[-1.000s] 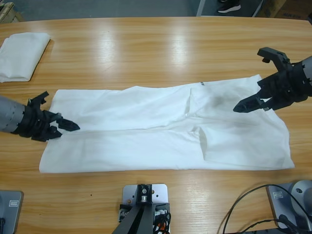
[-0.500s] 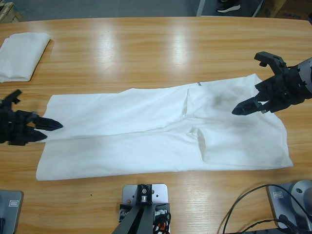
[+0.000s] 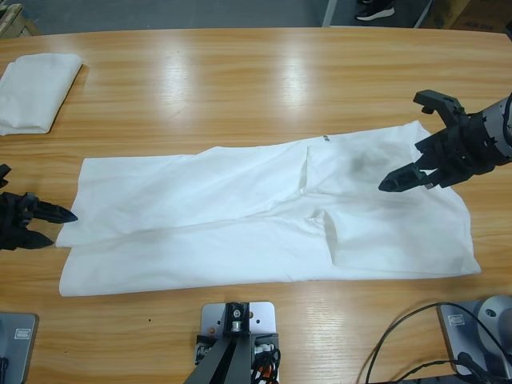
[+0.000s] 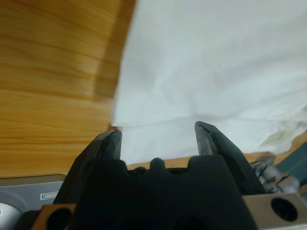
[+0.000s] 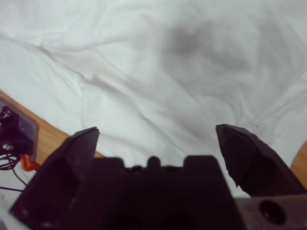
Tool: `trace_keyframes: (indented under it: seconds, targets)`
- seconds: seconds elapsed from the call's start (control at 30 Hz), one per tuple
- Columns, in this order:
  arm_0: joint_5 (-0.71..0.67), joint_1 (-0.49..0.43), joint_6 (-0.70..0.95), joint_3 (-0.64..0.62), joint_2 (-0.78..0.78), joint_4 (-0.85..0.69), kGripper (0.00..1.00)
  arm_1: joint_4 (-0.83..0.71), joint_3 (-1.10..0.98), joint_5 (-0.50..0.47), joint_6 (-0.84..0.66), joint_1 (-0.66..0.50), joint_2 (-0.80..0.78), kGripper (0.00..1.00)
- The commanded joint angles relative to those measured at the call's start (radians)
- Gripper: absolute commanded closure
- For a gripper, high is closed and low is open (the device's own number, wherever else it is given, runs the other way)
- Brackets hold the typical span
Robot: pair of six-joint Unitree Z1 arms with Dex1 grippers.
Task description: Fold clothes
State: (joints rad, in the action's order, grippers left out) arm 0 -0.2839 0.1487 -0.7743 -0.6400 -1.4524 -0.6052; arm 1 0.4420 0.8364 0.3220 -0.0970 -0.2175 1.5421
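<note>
Clothes first: your large white T-shirt lies spread flat across the middle of the long wooden table, folded lengthwise into a wide band, its long bottom edge running near the table's front side. You can see a grey shadow patch on the cloth toward its right end, and a couple of creases and flaps near the centre. A second white garment, a small folded cloth, sits well apart at the far left corner of the table.

Your left gripper comes in from the left edge, low over the table, its tips just beside the shirt's left edge. In the left wrist view the left gripper has its jaws parted, white fabric showing between and beyond them, with bare wood to one side. You should take it that nothing is clamped there, though whether one tip brushes the cloth edge is hard to tell.

Your right gripper enters from the right edge and hangs over the shirt's right end, beside the grey patch. Its jaws are spread wide, one pointing down toward the cloth, the other raised. In the right wrist view the right gripper looks onto rumpled white fabric with the same dark patch ahead; the jaws stand far apart and hold nothing.
</note>
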Motion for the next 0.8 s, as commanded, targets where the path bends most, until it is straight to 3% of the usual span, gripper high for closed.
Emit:
trace_keyframes:
  seconds: [0.03,0.13,0.37,0.53,0.6,0.8]
  targets:
    - [-0.042,-0.120,0.012,-0.054,-0.085,-0.110,0.391,-0.026,-0.042,0.003,-0.010,0.014,0.045,0.000]
    - [-0.043,-0.127,0.068,-0.072,-0.168,-0.111,0.399,-0.030,-0.042,0.003,-0.011,0.014,0.045,0.000]
    - [-0.037,-0.044,0.073,-0.083,-0.222,-0.081,0.393,-0.046,-0.048,0.001,-0.013,0.014,0.053,0.000]
    - [-0.037,0.083,-0.045,-0.011,-0.330,0.109,0.372,-0.046,-0.056,0.000,-0.013,0.014,0.043,0.000]
    - [-0.018,0.113,-0.080,0.064,-0.313,0.228,0.375,-0.046,-0.056,-0.001,-0.013,0.015,0.043,0.000]
    - [-0.056,0.101,-0.041,0.083,-0.261,0.227,0.381,-0.054,-0.054,0.000,-0.013,0.015,0.059,0.000]
